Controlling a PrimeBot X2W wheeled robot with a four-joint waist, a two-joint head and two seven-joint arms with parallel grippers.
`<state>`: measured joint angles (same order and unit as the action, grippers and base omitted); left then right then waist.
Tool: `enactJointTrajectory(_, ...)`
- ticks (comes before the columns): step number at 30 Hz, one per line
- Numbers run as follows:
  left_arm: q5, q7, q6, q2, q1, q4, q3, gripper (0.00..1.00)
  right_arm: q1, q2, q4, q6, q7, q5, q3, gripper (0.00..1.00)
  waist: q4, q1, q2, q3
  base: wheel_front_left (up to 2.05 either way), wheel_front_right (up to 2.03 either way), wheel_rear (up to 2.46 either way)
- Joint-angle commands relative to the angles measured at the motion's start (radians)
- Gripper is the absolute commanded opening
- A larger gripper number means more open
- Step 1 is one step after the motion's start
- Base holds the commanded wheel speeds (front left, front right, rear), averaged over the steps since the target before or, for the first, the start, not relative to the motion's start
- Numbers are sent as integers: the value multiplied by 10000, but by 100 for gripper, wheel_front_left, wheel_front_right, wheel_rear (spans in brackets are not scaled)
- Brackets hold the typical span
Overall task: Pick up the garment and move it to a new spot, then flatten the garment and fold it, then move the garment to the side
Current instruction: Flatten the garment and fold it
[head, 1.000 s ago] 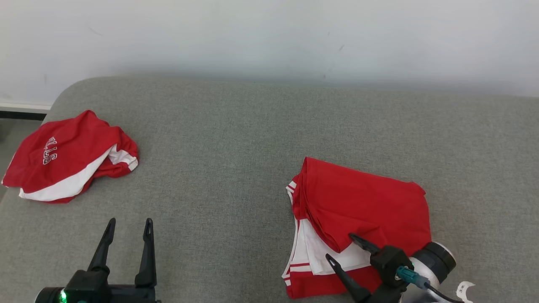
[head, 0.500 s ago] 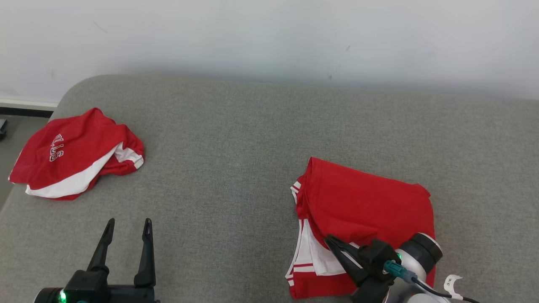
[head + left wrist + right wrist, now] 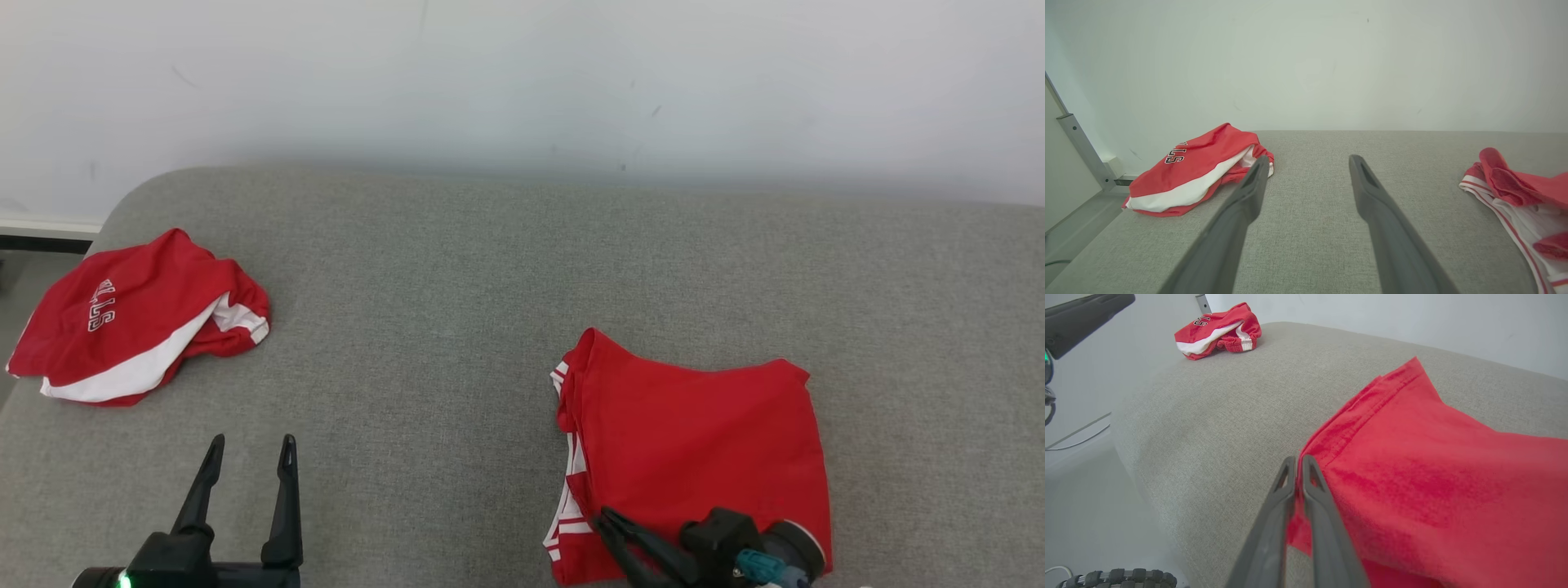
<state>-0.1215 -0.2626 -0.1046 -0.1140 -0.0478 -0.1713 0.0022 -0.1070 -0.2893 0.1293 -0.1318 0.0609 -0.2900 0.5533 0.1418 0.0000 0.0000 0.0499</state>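
Observation:
The red garment [image 3: 694, 441] lies folded on the right side of the grey cushion [image 3: 457, 310], with white-striped edges showing at its left. My right gripper [image 3: 606, 519] is at its near-left corner. In the right wrist view that gripper [image 3: 1299, 460] is shut on the edge of the red top layer [image 3: 1433, 457], with cloth pinched between the fingers. My left gripper [image 3: 251, 447] stands open over bare cushion at the lower left, holding nothing. In the left wrist view its fingers [image 3: 1309, 160] are spread wide, and the garment [image 3: 1523, 192] lies far to their right.
A second red and white garment [image 3: 139, 318] with lettering lies crumpled at the cushion's far-left corner, also in the left wrist view [image 3: 1196, 175]. A pale wall [image 3: 522, 73] runs behind. The cushion's near edge drops to the floor [image 3: 1086, 490], where a cable lies.
My right gripper went from open to shut on the garment's top layer and drew it toward the near edge, covering the white part. The camera shifted slightly. The left gripper stayed put.

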Motion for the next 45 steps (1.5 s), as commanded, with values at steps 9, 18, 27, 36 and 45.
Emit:
enactJointTrajectory(9,35,-30,45,-148,375,-22,162,100,276,552,-65,26,-1028,-482,-801,100,-366,0,0,-452,0,0,0)
enactJointTrajectory(18,15,-30,161,-212,726,118,347,100,792,1072,-552,26,-2093,-80,-3382,100,-989,0,0,-685,0,0,0)
enactJointTrajectory(27,11,-30,168,-252,796,110,358,100,1452,1625,-610,26,-2414,413,-5281,100,-1406,0,0,-644,0,0,0)
enactJointTrajectory(36,54,-30,242,-184,775,56,343,100,1687,1982,-350,26,-2697,559,-5611,100,-1571,0,0,-635,0,0,0)
enactJointTrajectory(45,152,-30,242,-149,760,1,272,100,1482,2202,289,26,-3046,755,-5737,100,-1559,0,0,-654,0,0,0)
